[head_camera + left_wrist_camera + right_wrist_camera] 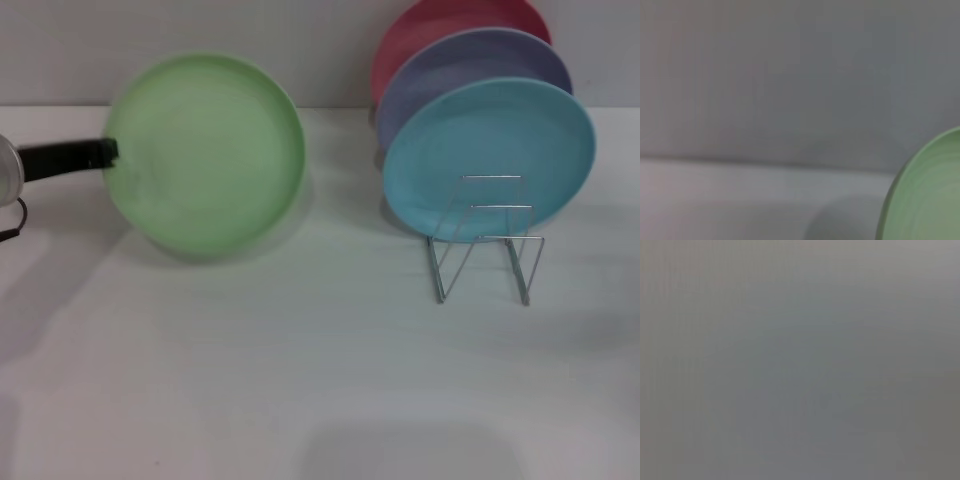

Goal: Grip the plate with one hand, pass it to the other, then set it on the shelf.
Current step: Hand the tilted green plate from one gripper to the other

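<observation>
Blur softens your light green plate [205,155], cut off in the left wrist view; your left gripper [108,153] is clamped on its rim, holding it upright above the table [300,380]. You can't see the right gripper.

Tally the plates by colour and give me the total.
Light green plate, held at its edge by the left gripper: 1
Sky-blue plate, in the wire rack: 1
Lavender plate: 1
Pink-red plate: 1
Total: 4 plates

plates: 4 | green plate [205,155]: 1 | wire rack [485,240]: 1 | gripper [108,152]: 1
</observation>
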